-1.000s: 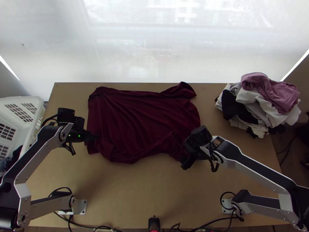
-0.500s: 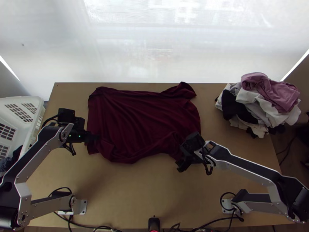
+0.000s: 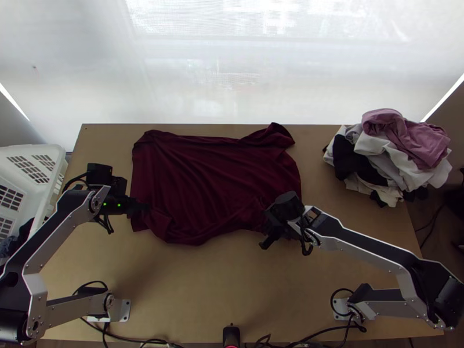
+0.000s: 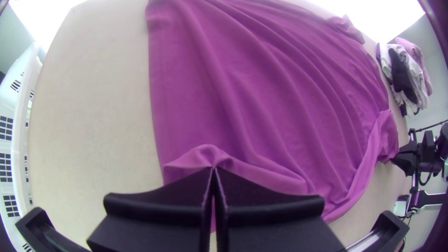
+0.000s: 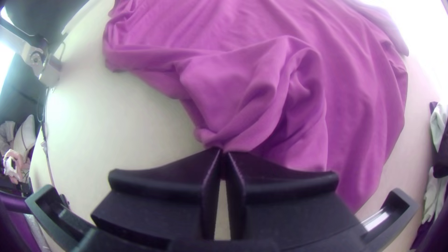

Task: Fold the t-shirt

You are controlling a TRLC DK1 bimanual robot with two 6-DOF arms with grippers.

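Observation:
The dark red t-shirt [image 3: 214, 180] lies spread on the table, its near edge rumpled and partly turned over. At its near left corner is my left gripper [image 3: 142, 206]; in the left wrist view the fingers of my left gripper [image 4: 213, 169] are shut on a raised fold of the t-shirt [image 4: 261, 107]. My right gripper [image 3: 265, 239] is at the near right part of the cloth. In the right wrist view my right gripper [image 5: 222, 151] has its fingertips pinched on a bunched edge of the t-shirt [image 5: 233, 88], with folds gathered beyond them.
A heap of clothes [image 3: 394, 153] in white, black and pink lies at the table's far right. A white slatted basket [image 3: 55, 156] stands beyond the left edge. Bare table [image 3: 203, 284] stretches between the shirt and the arm bases.
My right gripper has shifted a little to the left and turned, along the near right edge of the cloth. The left arm and most of the shirt look the same.

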